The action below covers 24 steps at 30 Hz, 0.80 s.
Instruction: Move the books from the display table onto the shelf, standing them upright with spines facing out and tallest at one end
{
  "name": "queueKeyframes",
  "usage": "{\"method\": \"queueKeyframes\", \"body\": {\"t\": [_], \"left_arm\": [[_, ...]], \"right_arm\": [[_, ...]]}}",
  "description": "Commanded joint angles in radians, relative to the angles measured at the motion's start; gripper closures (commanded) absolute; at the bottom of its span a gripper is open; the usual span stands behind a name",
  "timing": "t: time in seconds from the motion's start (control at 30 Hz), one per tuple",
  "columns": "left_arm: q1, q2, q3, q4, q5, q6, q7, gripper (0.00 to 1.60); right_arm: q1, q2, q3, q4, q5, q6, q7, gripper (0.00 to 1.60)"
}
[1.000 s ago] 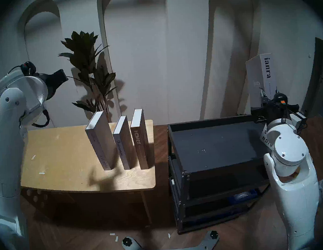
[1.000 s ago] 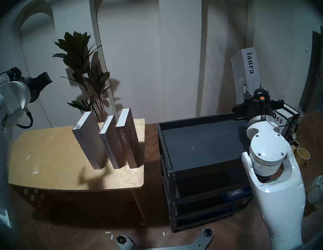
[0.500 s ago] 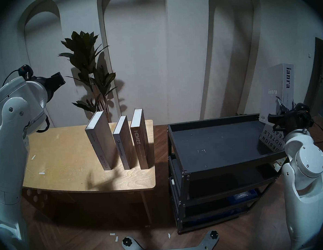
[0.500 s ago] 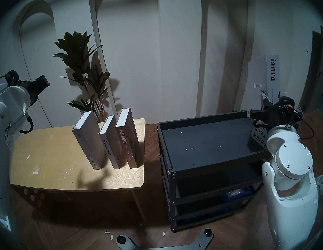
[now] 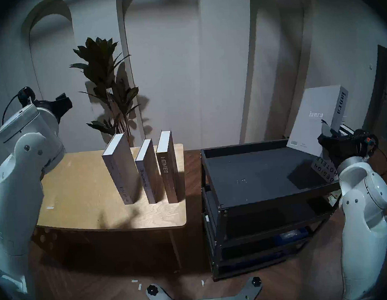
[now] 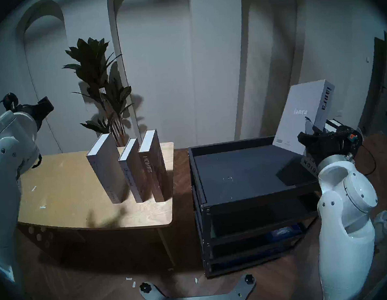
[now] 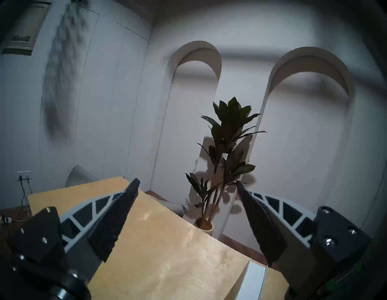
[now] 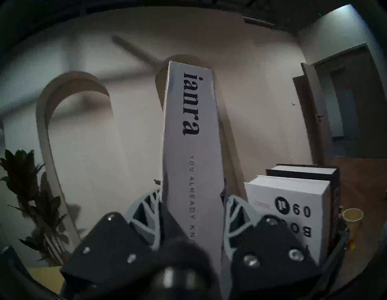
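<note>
My right gripper (image 8: 191,211) is clamped on the spine of a tall white book (image 5: 313,121), holding it tilted above the right rear corner of the black shelf (image 5: 251,147). Two more books (image 8: 293,201) stand just to its right. Most of the shelf's top tray lies bare to the left. My left gripper (image 7: 187,217) hangs level with fingers spread, holding nothing, over the far left of the table (image 5: 77,187). Three books (image 5: 144,169) stand upright near the table's right edge.
</note>
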Motion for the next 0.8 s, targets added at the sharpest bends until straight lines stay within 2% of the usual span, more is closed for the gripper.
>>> {"method": "queueKeyframes", "body": {"t": [0.0,0.13,0.27,0.33,0.47,0.57,0.6,0.67,0.77], "left_arm": [[0.018,-0.005,-0.013,0.004,0.074,-0.059,0.027,0.0],[0.039,-0.013,-0.012,0.017,0.11,-0.096,0.039,0.0],[0.051,-0.021,0.005,0.027,0.145,-0.135,0.038,0.0],[0.052,-0.025,0.021,0.03,0.161,-0.153,0.034,0.0],[0.053,-0.025,0.046,0.035,0.19,-0.18,0.03,0.0],[0.054,-0.025,0.056,0.037,0.202,-0.191,0.031,0.0],[0.056,-0.027,0.061,0.04,0.205,-0.196,0.032,0.0],[0.056,-0.026,0.068,0.043,0.215,-0.204,0.031,0.0],[0.058,-0.019,0.074,0.045,0.225,-0.207,0.031,0.0]], "right_arm": [[0.086,0.116,0.068,0.035,-0.042,0.039,0.119,1.6],[0.031,0.157,0.129,0.054,-0.052,0.03,0.187,1.6],[-0.041,0.197,0.165,0.082,-0.1,-0.067,0.265,1.6],[-0.063,0.197,0.172,0.089,-0.108,-0.075,0.287,1.6],[-0.061,0.18,0.189,0.138,-0.175,-0.14,0.358,1.6],[-0.051,0.181,0.183,0.181,-0.201,-0.167,0.379,1.6],[-0.044,0.19,0.174,0.22,-0.236,-0.199,0.391,1.6],[-0.032,0.189,0.167,0.258,-0.258,-0.234,0.407,1.6],[-0.016,0.189,0.158,0.291,-0.274,-0.251,0.409,1.6]]}}
